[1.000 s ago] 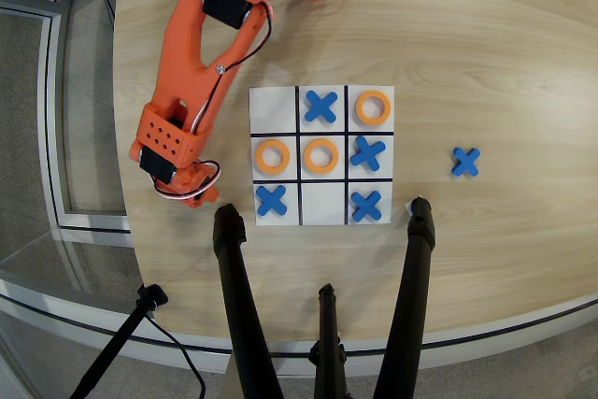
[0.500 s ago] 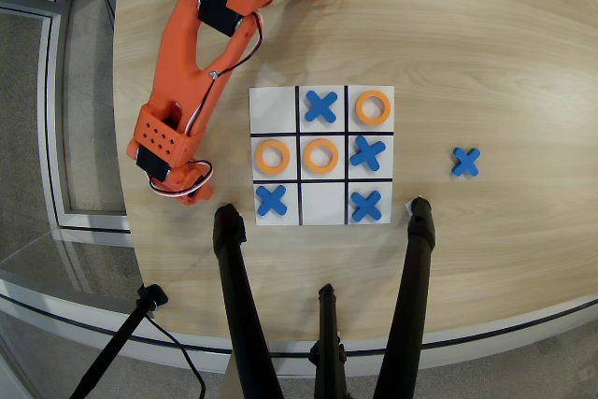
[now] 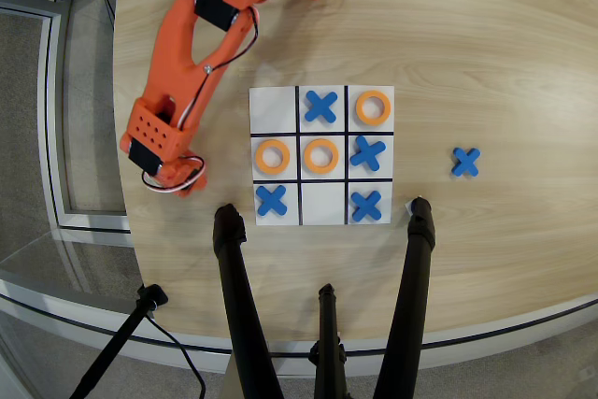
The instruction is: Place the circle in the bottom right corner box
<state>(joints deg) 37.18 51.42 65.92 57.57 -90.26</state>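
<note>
The white 3x3 board (image 3: 274, 107) lies mid-table in the overhead view. Orange rings sit in the top right cell (image 3: 373, 107), the middle left cell (image 3: 272, 156) and the centre cell (image 3: 320, 156). Blue X pieces fill the top middle, middle right, bottom left and bottom right cells. The bottom right corner cell (image 3: 383, 218) holds a blue X (image 3: 366, 203). The top left and bottom middle cells are bare. My orange gripper (image 3: 173, 178) hangs low over the table left of the board. Its jaws are hidden under the wrist, so I cannot tell if it holds anything.
A loose blue X (image 3: 465, 162) lies on the wood right of the board. Black tripod legs (image 3: 238, 306) (image 3: 416, 287) (image 3: 325, 343) cross the table's near edge below the board. The table's left edge runs close to the gripper.
</note>
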